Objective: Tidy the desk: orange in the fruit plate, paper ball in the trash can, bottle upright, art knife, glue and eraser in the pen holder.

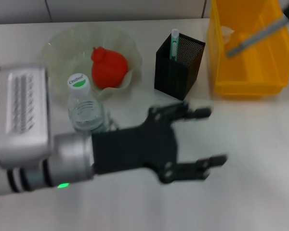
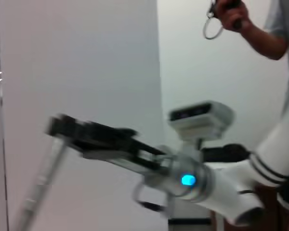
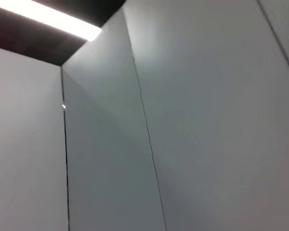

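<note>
The orange (image 1: 109,67) sits in the fruit plate (image 1: 58,50), the bottle (image 1: 85,109) stands upright beside it, and the pen holder (image 1: 178,66) holds a green-tipped stick. The trash can's (image 1: 250,72) contents are unclear; no eraser shows. My left gripper (image 1: 204,139) hovers over bare desk (image 1: 250,144), jaws wide, holding nothing.

— What lies under my view from the head?

— A pale, off-white surface (image 1: 260,159), matte and plain. At its far edge stands a light wall with a dark seam (image 1: 47,9) running up it.

— And from my wrists?

— My right wrist looks up at grey-white wall panels (image 3: 207,120) split by thin dark joints, meeting in a corner. Above them is a dark ceiling with a bright strip light (image 3: 48,17). My left wrist shows more pale wall (image 2: 77,72), with a vertical edge where two panels meet.
</note>
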